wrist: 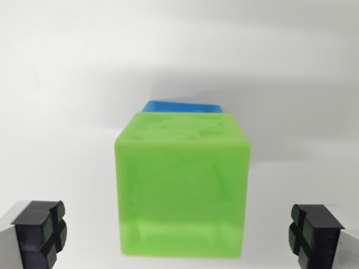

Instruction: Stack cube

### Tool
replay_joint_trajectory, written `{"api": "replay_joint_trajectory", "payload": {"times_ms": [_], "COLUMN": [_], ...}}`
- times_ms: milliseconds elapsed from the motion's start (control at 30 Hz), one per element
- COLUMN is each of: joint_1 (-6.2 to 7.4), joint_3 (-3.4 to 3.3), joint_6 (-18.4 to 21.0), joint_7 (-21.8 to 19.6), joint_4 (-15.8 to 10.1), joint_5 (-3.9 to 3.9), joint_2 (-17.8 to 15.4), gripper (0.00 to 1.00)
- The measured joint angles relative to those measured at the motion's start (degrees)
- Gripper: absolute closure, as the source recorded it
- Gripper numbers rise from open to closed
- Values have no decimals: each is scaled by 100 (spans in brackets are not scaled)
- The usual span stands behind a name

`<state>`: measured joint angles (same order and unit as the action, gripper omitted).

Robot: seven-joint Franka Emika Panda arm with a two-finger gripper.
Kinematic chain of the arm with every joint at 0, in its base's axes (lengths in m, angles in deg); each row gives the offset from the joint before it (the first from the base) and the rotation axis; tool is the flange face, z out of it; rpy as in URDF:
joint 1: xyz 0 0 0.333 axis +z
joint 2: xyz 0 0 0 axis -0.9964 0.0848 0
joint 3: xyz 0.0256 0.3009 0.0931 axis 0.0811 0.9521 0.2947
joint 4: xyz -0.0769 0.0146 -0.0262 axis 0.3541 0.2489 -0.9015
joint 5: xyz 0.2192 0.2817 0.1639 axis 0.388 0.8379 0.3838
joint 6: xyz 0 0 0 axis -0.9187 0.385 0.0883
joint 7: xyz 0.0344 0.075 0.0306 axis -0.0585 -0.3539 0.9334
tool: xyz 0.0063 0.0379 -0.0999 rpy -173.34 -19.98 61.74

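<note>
Between my spread end effector (179, 232) pads sat the green cube (182, 188), blue cube (182, 106) behind it; I judged backing away without disturbing the green cube mattered most

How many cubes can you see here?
2. A green cube sits in the middle between the open gripper fingers; a blue cube peeks out just behind it, mostly hidden. More could be hidden behind.

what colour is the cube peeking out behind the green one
Blue, seen in the wrist view.
</note>
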<state>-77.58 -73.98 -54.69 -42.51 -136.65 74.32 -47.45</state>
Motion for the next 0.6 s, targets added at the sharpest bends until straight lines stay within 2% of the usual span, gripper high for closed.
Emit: {"api": "replay_joint_trajectory", "payload": {"times_ms": [600], "joint_1": [9], "joint_3": [-18], "joint_6": [795], "joint_7": [-35], "joint_4": [71], "joint_5": [-66], "joint_2": [-735], "gripper": [0]}}
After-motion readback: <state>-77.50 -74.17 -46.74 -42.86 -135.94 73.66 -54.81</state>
